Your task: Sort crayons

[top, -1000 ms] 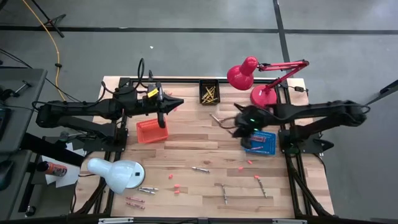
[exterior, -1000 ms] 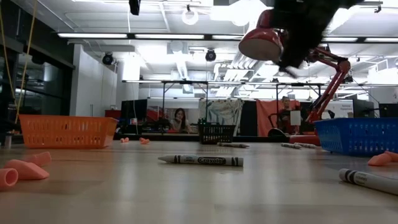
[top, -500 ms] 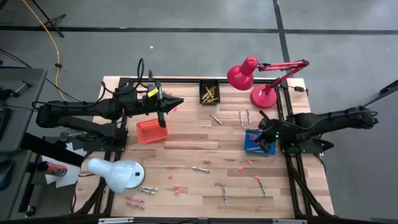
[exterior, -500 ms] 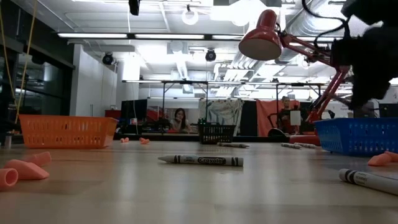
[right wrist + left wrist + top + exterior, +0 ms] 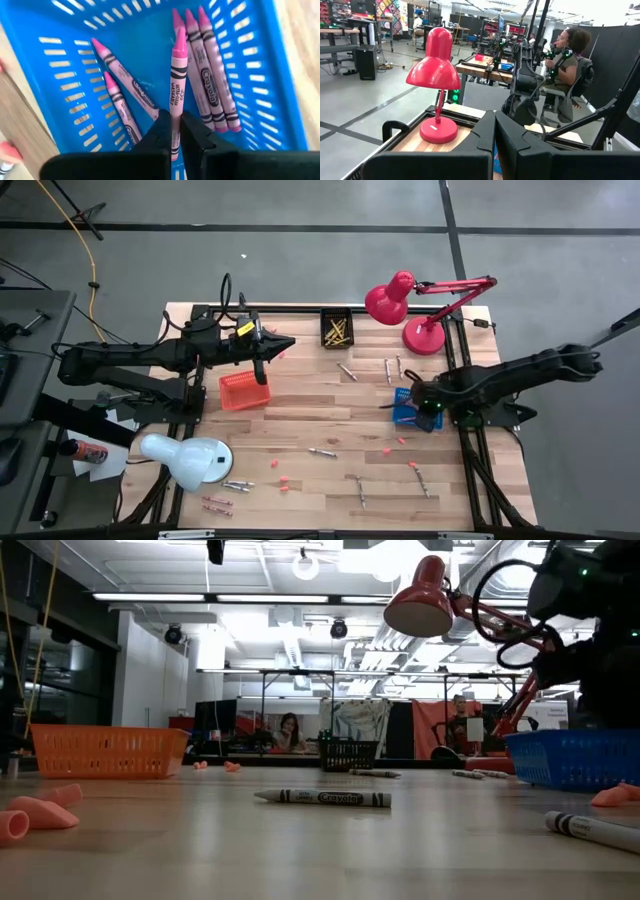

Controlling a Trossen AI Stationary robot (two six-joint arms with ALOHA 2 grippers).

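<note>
Since the earlier frames the right gripper [image 5: 428, 412] has travelled from the middle of the desk toward the right edge and now hangs over the blue slotted plastic basket [image 5: 402, 416]. The left gripper [image 5: 262, 350] has not shifted; it waits with fingers pressed together above the orange plastic basket [image 5: 240, 392] near the left edge.

The wrist view of the right arm shows its two dark fingers [image 5: 159, 131] pinching one pink crayon with a paper label [image 5: 177, 80] by its lower part. This crayon lies crosswise to the fingers, its long axis roughly level with the basket floor and its pointed tip toward the top of the view. Under it lie five more pink crayons [image 5: 210, 85]: three in a tight row, almost parallel to the held one, and two apart from them at a slant.

In my judgement the step in hand is the release. To do it well, the gripper should stay well inside the blue walls and come low before the fingers part, because a crayon dropped from higher up may bounce or roll over the rim. It already lies almost parallel with the row of three, which should let it settle beside them.
</note>
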